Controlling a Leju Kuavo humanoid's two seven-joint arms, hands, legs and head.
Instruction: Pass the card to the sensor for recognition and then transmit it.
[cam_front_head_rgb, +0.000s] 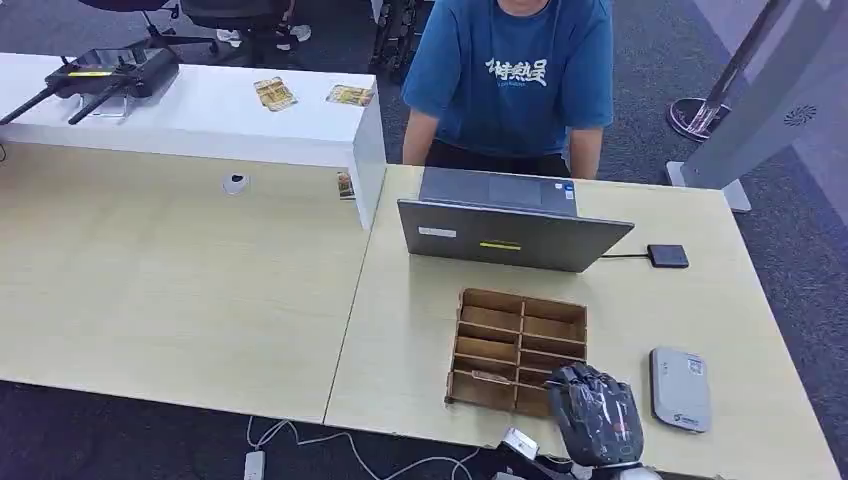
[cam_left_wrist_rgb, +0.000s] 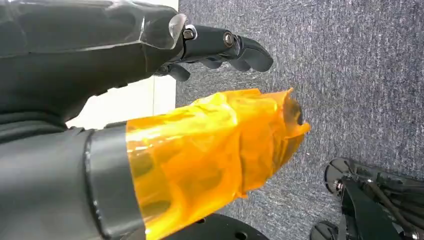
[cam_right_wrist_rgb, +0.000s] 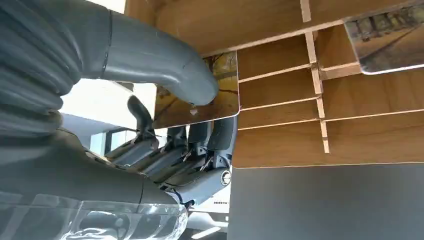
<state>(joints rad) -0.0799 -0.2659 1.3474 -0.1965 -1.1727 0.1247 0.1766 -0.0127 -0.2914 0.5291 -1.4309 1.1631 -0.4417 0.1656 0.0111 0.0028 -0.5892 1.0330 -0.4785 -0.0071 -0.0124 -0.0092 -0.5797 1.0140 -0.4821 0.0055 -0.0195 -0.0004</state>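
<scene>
Right wrist view: right hand (cam_right_wrist_rgb: 165, 125) pinching one card (cam_right_wrist_rgb: 220, 100) above wooden organizer (cam_right_wrist_rgb: 350, 135); second card (cam_right_wrist_rgb: 387, 42) slotted. Left hand (cam_left_wrist_rgb: 150, 100) empty, fingers extended.

Two pale wood benches side by side: left bench (cam_front_head_rgb: 150, 290) and right bench (cam_front_head_rgb: 420, 330), touching along one seam. On the right bench: grey laptop (cam_front_head_rgb: 510, 235) at the far middle, small black box (cam_front_head_rgb: 667, 256) just right of it on a cable, wooden divided tray (cam_front_head_rgb: 515, 350) nearer, grey card sensor (cam_front_head_rgb: 680, 388) near right. On the left bench: white raised shelf (cam_front_head_rgb: 215, 115) along the far edge, small white round object (cam_front_head_rgb: 235, 183) before it. On the shelf: black controller (cam_front_head_rgb: 110, 72), two cards (cam_front_head_rgb: 275, 93).
</scene>
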